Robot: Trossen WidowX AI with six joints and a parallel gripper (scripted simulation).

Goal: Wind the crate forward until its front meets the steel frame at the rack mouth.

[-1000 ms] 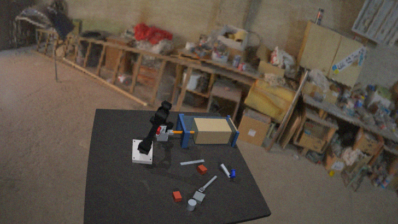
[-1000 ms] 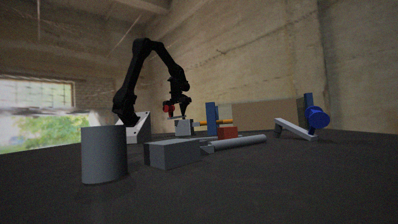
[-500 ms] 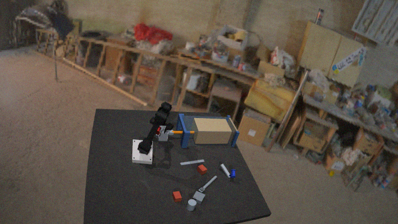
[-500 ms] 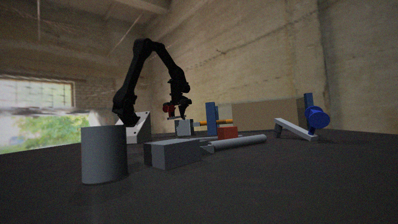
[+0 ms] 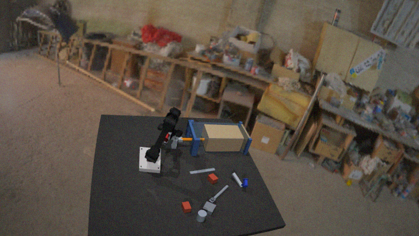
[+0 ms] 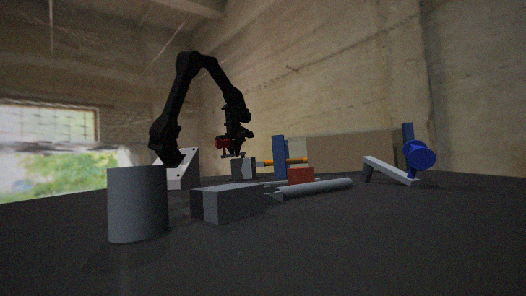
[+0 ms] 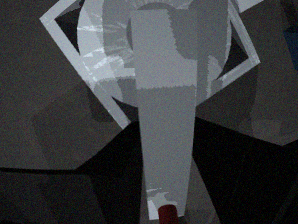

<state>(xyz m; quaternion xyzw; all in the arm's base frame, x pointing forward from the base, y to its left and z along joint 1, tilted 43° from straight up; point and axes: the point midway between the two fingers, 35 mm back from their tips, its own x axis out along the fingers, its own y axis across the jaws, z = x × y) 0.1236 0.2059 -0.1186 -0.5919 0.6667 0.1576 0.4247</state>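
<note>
The crate sits flat in the cubby, with a gap between its front and the blue frame at the mouth. An orange strap runs from it through the frame to the grey winch. The handle with the red knob lies across the winch top; its key is hidden. My gripper points down and is shut on the handle's flat grey arm, between hub and knob.
On the bench lie a blue-knobbed crank, a flat bar, a grey rod tool, a grey block, a grey cylinder and two orange-red blocks.
</note>
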